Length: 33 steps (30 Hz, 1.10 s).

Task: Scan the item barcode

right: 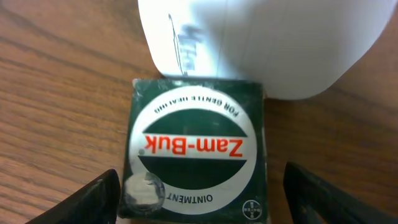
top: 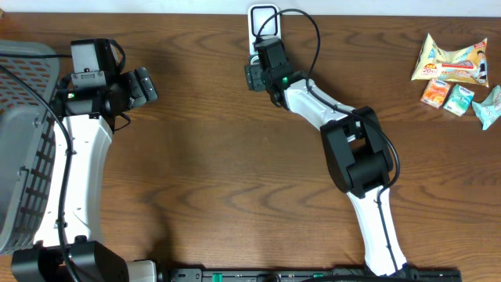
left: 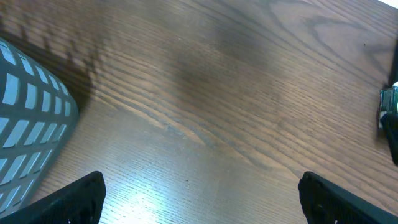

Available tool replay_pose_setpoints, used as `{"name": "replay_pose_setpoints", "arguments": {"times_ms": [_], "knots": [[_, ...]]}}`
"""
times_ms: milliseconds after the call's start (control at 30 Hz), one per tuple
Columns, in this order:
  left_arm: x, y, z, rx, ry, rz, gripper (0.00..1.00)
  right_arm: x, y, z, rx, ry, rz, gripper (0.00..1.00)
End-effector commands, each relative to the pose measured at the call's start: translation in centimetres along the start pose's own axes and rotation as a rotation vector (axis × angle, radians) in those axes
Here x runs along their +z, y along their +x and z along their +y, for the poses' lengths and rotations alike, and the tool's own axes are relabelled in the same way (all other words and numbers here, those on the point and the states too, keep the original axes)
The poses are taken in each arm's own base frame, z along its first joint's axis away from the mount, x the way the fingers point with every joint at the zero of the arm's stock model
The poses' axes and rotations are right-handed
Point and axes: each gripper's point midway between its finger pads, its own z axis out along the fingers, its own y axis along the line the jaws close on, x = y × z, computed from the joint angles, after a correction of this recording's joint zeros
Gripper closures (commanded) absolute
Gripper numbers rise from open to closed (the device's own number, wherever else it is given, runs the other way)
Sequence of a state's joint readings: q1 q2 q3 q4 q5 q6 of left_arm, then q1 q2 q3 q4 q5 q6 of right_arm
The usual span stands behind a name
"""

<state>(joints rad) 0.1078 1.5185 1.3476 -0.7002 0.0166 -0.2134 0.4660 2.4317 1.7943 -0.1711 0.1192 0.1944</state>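
Observation:
The item is a dark green Zam-Buk ointment box [right: 196, 149] with a white oval label. It lies flat on the wooden table against the white scanner base [right: 261, 43]. My right gripper [right: 202, 186] is open and straddles the box: the left finger is close to its left edge and the right finger stands clear of its right edge. No barcode shows on the box's upper face. From overhead, the right gripper [top: 252, 76] sits just below the white scanner [top: 264, 17] and covers the box. My left gripper [top: 147, 84] is wide open over bare wood, also as seen from the left wrist [left: 202, 193].
A grey mesh basket [top: 23, 157] fills the left edge of the table, and its corner [left: 31, 124] shows in the left wrist view. At the far right lie a snack packet [top: 452, 59], two small cartons [top: 446, 95] and a teal packet [top: 489, 106]. A black cable [top: 313, 31] loops by the scanner.

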Motion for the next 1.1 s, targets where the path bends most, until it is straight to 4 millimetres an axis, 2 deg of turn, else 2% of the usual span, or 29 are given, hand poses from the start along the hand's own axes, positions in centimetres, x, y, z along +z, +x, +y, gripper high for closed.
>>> {"name": "replay_pose_setpoints", "arguments": {"times_ms": [0, 200, 300, 400, 833, 1067], "knots": [[0.3, 0.3, 0.3, -0.011, -0.012, 0.01, 0.02, 1.3, 1.7, -0.1, 0.01, 0.001, 0.037, 0.23], [0.3, 0.3, 0.3, -0.011, -0.012, 0.01, 0.02, 1.3, 1.6, 0.5, 0.004, -0.007, 0.029, 0.28], [0.3, 0.3, 0.3, -0.011, -0.012, 0.01, 0.02, 1.3, 0.9, 1.0, 0.005, -0.017, -0.001, 0.35], [0.3, 0.3, 0.3, -0.011, -0.012, 0.01, 0.03, 1.0, 0.0, 1.1, 0.009, -0.023, -0.032, 0.38], [0.3, 0.3, 0.3, -0.011, -0.012, 0.01, 0.02, -0.6, -2.0, 1.7, 0.013, -0.054, -0.068, 0.4], [0.3, 0.3, 0.3, -0.011, -0.012, 0.01, 0.02, -2.9, -4.6, 2.5, 0.017, -0.094, -0.113, 0.39]]}}
